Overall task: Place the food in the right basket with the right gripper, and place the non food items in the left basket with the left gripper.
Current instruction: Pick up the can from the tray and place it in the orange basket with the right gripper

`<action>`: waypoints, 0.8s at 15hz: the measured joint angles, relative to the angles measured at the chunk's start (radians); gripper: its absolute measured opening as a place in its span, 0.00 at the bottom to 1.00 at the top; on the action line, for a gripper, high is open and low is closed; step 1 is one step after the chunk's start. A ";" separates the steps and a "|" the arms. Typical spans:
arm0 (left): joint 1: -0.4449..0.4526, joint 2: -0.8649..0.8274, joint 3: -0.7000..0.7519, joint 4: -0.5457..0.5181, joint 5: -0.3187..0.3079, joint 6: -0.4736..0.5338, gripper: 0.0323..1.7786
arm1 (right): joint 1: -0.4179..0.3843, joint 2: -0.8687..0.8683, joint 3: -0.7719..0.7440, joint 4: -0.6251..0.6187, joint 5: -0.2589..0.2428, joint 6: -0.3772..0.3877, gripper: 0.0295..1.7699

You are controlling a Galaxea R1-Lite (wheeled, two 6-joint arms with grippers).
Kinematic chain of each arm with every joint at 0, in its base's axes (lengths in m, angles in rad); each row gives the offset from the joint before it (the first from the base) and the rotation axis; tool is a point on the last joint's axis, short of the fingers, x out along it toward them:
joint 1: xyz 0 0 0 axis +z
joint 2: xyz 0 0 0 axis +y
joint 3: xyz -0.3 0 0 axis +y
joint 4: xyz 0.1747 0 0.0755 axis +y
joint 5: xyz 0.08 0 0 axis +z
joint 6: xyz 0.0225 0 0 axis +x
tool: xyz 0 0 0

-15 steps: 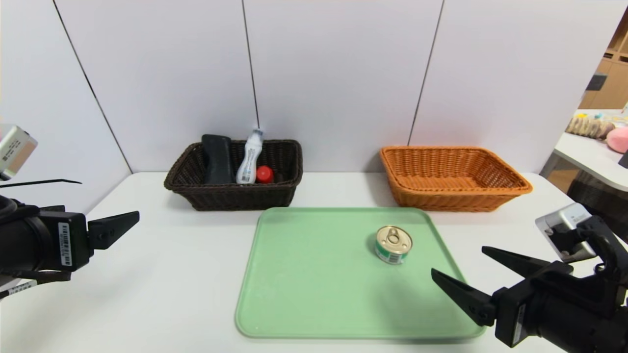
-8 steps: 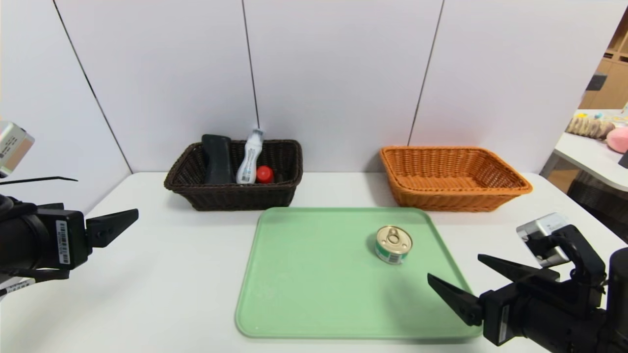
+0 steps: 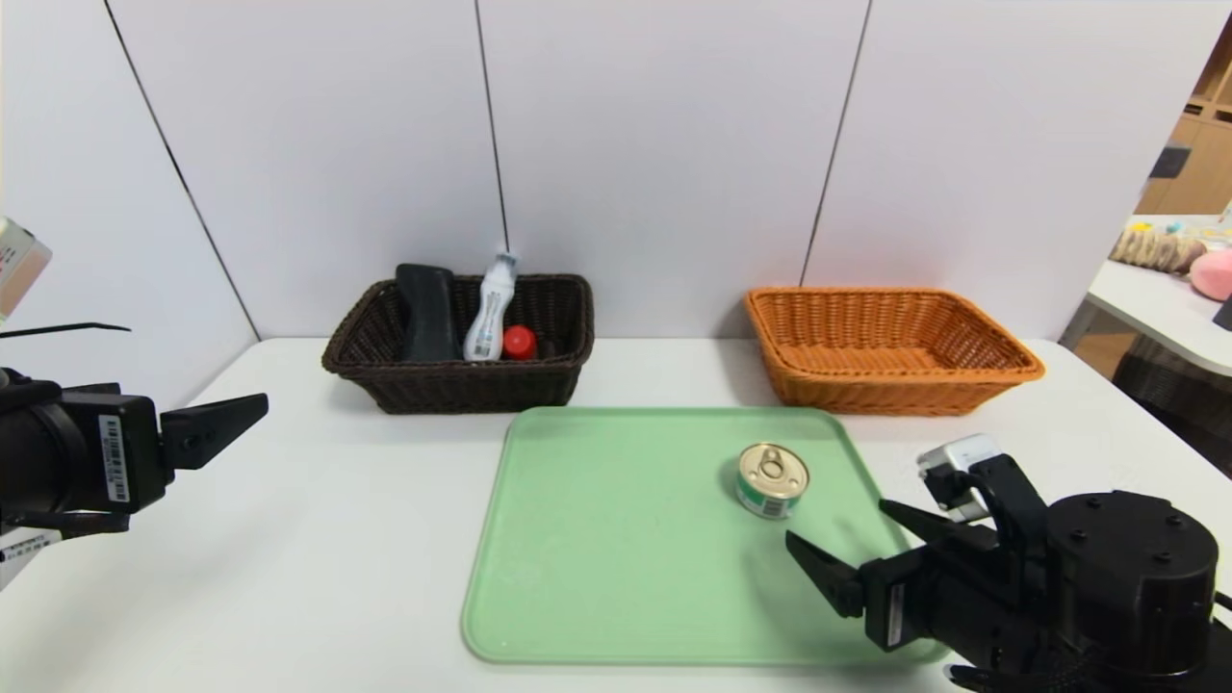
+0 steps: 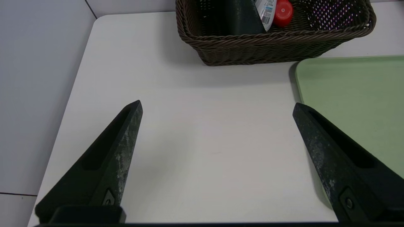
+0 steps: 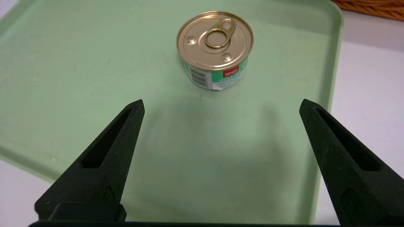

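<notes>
The food, a small tin can (image 3: 772,478) (image 5: 215,47) with a gold pull-ring lid, stands upright on the right part of the green tray (image 3: 597,539). My right gripper (image 3: 837,525) (image 5: 221,102) hangs open low over the tray's near right corner, a short way in front of the can, with nothing between its fingers. The left basket (image 3: 452,390) (image 4: 252,50) holds the white bottle (image 3: 489,308) (image 4: 266,12), the black case (image 3: 428,313) (image 4: 240,15) and the small red object (image 3: 519,342) (image 4: 283,13). The right basket (image 3: 895,390) (image 5: 372,8) is empty. My left gripper (image 3: 255,404) (image 4: 217,104) is open over bare table at far left.
The white table (image 3: 337,539) meets grey wall panels behind both baskets. Another table with soft toys (image 3: 1169,255) stands off to the far right. The tray's raised rim (image 5: 334,78) runs just inside my right gripper's outer finger.
My right gripper has moved left and lower, over the tray's near right corner and closer to the can. The left arm drifted slightly up. The can and baskets have not moved.
</notes>
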 joint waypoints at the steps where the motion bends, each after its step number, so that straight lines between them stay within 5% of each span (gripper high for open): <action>1: 0.000 0.000 0.000 0.000 0.000 0.000 0.95 | -0.002 0.035 0.009 -0.042 -0.001 0.000 0.96; 7: 0.000 0.004 0.000 0.001 -0.013 0.000 0.95 | -0.011 0.186 0.050 -0.277 -0.001 -0.010 0.96; 12: 0.000 0.003 0.006 0.001 -0.013 -0.002 0.95 | -0.021 0.230 0.053 -0.299 -0.003 -0.003 0.96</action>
